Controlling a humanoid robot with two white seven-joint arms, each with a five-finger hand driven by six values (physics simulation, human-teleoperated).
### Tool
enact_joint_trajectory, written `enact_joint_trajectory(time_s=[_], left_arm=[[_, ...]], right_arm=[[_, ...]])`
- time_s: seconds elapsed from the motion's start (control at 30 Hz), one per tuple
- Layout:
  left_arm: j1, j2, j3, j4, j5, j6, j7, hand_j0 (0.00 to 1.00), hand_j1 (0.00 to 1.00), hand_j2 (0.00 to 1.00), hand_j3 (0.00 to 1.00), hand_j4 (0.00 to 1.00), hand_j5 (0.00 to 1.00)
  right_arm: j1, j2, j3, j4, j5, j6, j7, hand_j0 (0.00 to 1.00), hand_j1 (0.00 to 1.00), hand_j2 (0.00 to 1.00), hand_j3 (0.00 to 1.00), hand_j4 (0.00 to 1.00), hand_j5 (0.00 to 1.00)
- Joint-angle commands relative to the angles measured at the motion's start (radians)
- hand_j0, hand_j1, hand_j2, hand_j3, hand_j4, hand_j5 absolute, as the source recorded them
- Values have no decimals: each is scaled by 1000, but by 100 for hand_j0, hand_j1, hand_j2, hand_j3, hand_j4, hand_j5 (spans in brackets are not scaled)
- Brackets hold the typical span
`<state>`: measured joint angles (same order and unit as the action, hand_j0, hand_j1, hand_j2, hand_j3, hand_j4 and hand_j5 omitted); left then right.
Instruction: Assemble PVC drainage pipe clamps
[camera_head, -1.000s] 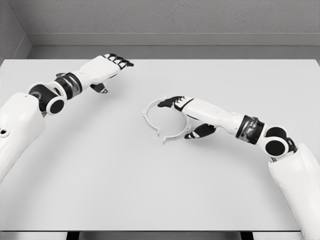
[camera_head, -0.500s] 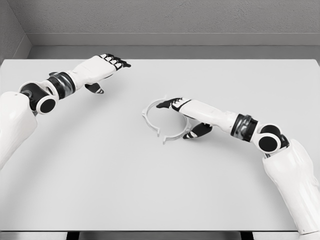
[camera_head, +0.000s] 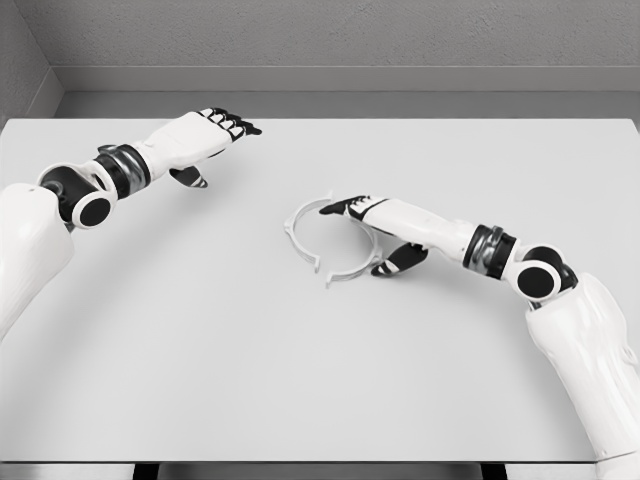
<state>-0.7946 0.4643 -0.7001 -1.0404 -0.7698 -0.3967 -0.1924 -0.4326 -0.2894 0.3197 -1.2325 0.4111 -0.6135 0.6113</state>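
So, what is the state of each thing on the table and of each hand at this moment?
Pipe clamp: flat on the table, ring not fully closed, gaps visible.
Right hand: at the clamp's right side, fingers stretched over its rim, no clear grasp.
Left hand: far left, away from the clamp, holding nothing, fingers relaxed.

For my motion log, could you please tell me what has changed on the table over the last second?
The left hand drew back toward the left early on, then held. The right arm's elbow shifted left and up, while the right hand kept resting at the clamp ring, fingers over its right side. Nothing was picked up or released; the ring lies where it was.
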Motion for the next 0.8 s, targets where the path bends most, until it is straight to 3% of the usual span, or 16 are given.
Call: enact_joint_trajectory(time_s=[0.0,0.77], left_arm=[[2,0,2,-1,4,-1,1,100,100,100,100,100,100],[0,2,2,0,18,-2,1,100,100,100,100,100,100]], right_arm=[[0,-1,-1,2,-8,3,0,100,100,100,100,100,100],[-45,19,1,41,17,3,0,100,100,100,100,100,100]])
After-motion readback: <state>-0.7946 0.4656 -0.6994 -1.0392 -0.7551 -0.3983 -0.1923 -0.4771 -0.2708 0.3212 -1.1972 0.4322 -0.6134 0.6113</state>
